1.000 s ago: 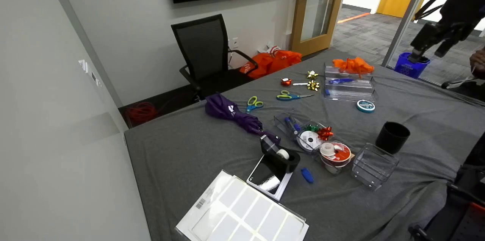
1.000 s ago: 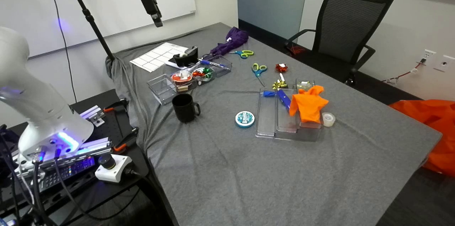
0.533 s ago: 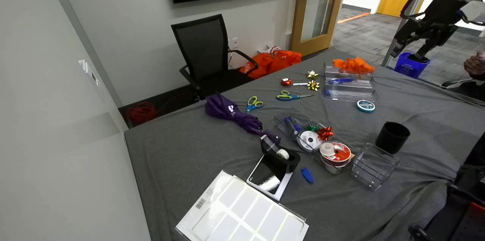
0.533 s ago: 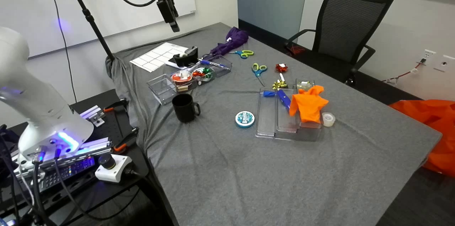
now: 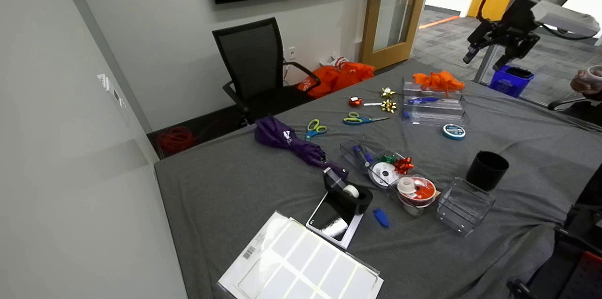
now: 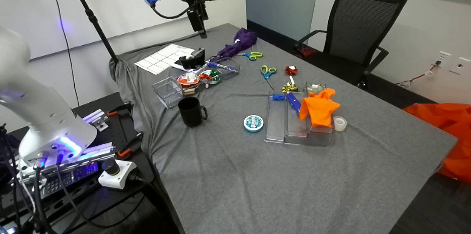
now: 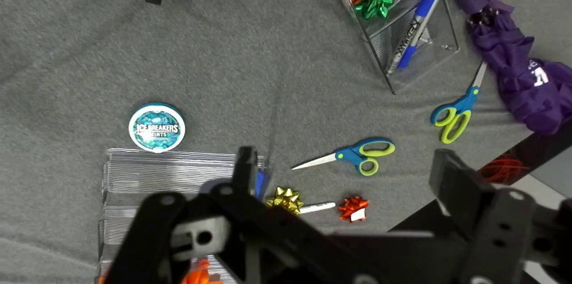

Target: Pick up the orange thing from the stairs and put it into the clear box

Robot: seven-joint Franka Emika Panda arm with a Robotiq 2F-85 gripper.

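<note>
The orange thing [image 5: 438, 81], a crumpled cloth-like piece, lies on the top step of the clear plastic stairs [image 5: 435, 113]. Both also show in an exterior view, the orange thing [image 6: 319, 110] draped over the stairs [image 6: 275, 125]. In the wrist view the orange thing [image 7: 199, 276] is mostly hidden behind the gripper, and the stairs [image 7: 170, 170] are partly covered. An empty clear box [image 5: 465, 205] stands beside the black mug; it also shows in an exterior view [image 6: 167, 92] and is out of the wrist view. My gripper [image 5: 483, 64] [image 6: 201, 34] [image 7: 346, 156] is open and empty, high above the table.
A black mug [image 5: 487, 170] and a round mint tin [image 5: 454, 131] are on the table. Clear boxes with ribbon spools [image 5: 416, 191] and pens adjoin the empty box. Scissors [image 7: 357, 155], gift bows [image 7: 286, 199], a purple umbrella [image 5: 291, 144] and a tape dispenser [image 5: 350, 195] lie around. Blue items [image 6: 293, 102] rest on the stairs.
My gripper has travelled through the air, leftward in one exterior picture and rightward and slightly down in the other. It stays open. The objects on the table have not moved.
</note>
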